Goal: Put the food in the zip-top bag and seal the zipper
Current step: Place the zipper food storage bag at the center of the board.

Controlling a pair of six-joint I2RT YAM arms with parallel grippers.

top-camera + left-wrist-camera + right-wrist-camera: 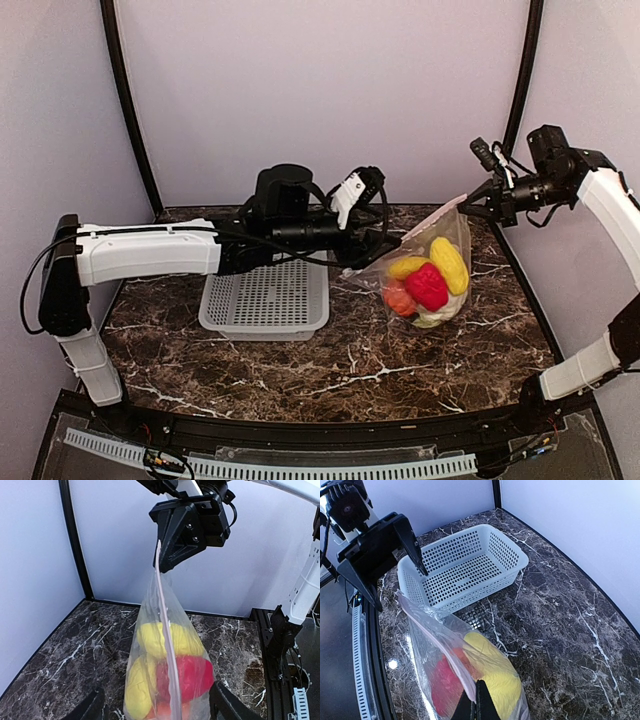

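Note:
The zip-top bag (440, 245) hangs by one top corner from my right gripper (470, 205), its bottom resting on the table. My right gripper (480, 703) is shut on the end of the pinkish-white zipper (436, 641). Inside the bag lies the food: yellow pieces (449, 263), a red piece (428, 286), an orange piece (398, 297) and a pale piece (432, 320). My left gripper (157, 706) is open, with its fingers (92, 706) standing either side of the bag's other top corner, apart from it. The zipper (167, 650) runs up from there to the right gripper (165, 562).
A white mesh basket (265, 298) sits on the marble table behind the left arm, with no food showing in it (465, 565). Pale walls with black posts (130, 110) close in the back and sides.

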